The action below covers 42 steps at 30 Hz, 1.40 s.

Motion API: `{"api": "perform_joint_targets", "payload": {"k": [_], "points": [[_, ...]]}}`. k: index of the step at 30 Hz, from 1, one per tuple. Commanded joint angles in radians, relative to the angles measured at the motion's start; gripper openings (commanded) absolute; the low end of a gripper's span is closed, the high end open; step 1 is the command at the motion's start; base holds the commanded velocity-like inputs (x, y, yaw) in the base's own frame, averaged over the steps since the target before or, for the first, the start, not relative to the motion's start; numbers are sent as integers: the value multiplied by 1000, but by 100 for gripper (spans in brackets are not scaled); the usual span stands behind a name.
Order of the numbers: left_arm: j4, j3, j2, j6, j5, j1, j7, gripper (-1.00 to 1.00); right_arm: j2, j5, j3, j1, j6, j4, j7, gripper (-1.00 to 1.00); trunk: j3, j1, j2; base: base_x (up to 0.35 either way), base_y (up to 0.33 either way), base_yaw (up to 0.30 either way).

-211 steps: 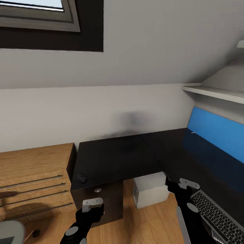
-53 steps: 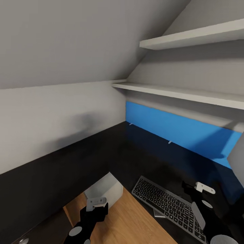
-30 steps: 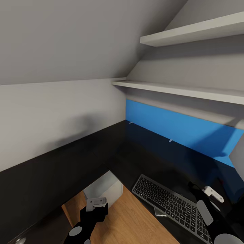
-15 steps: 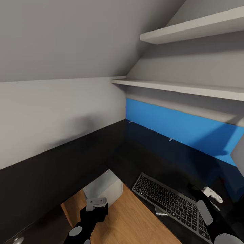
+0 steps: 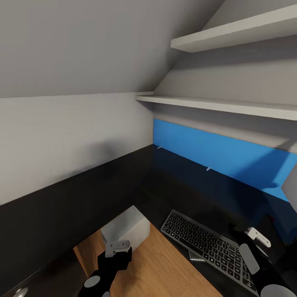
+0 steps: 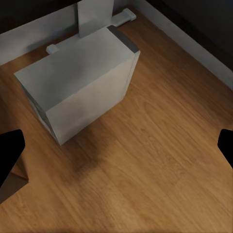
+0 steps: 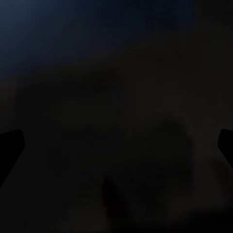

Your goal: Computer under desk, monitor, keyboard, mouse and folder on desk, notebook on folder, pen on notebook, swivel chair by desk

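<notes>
The keyboard (image 5: 206,243) lies on the black desk (image 5: 177,194), slanting toward the lower right in the head view. Under the desk's corner stands the light grey computer (image 5: 126,231) on the wooden floor. It also appears in the left wrist view as the computer (image 6: 82,87). My left gripper (image 5: 117,251) hangs open over the floor just in front of the computer; in its wrist view the left gripper (image 6: 116,150) holds nothing. My right gripper (image 5: 252,237) hovers over the desk beyond the keyboard's right end. The right gripper (image 7: 116,143) is open above dark desktop. A small grey ribbed corner (image 5: 193,255) peeks from under the keyboard.
The desk's blue back panel (image 5: 214,154) runs along the right wall under two white shelves (image 5: 214,105). A sloped grey ceiling closes in above the corner. Wooden floor (image 5: 165,268) shows between the desk's two wings. A grey panel (image 5: 291,185) cuts in at the right edge.
Over seven seconds the head view swung right, from the desk's left wing to its corner and the keyboard. My right gripper shifted slightly right. In the last half second nothing moved.
</notes>
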Motion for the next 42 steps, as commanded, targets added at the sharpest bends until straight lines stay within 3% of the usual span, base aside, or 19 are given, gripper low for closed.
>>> {"api": "perform_joint_targets", "payload": {"k": [1, 6, 13, 42], "points": [[-1, -2, 0, 3, 11, -1, 9, 100, 0, -7, 0, 0, 4, -2, -4, 100, -1, 0, -1, 0, 0, 0], [-1, -5, 1, 3, 11, -1, 9, 100, 1, -8, 0, 0, 3, -3, -4, 100, -1, 0, -1, 0, 0, 0], [-1, -8, 1, 2, 11, -1, 9, 100, 4, -11, 0, 0, 3, -3, -4, 100, -23, 27, -50, 0, 0, 0], [13, -5, 6, 3, 12, -1, 7, 100, 6, -11, 0, 0, 5, -11, -3, 100, -23, 27, -50, 0, 0, 0]]}}
